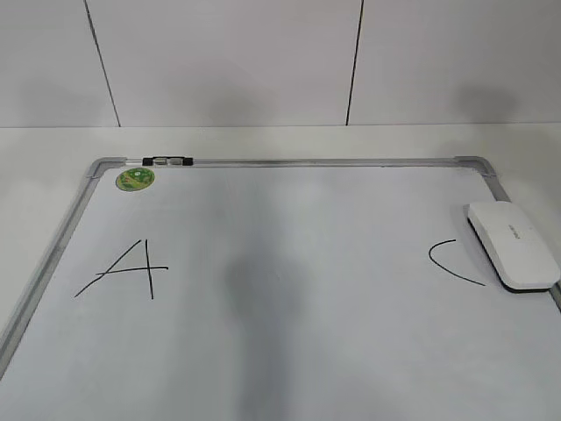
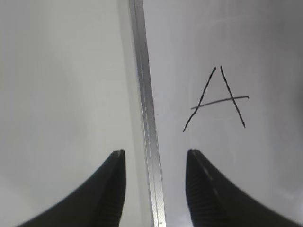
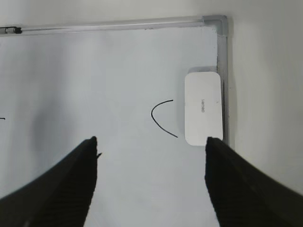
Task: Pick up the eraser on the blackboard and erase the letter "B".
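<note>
Both claws, left [image 2: 155,163] and right [image 3: 151,142], agape, empty; eraser [image 1: 513,245] at board's [image 1: 263,163] right edge, beside C [image 1: 451,261].

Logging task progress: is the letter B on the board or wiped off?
Off: only a smudge lies between A and C.

1. the wall [image 1: 228,61] behind is made of pale grey panels, with two thin dark seams going down, both a little tilted.
2. the table [image 1: 280,140] is off-white and plain, and it meets the wall in a straight line.
3. the light is soft and even; faint grey shadows lie on the wall.
</note>
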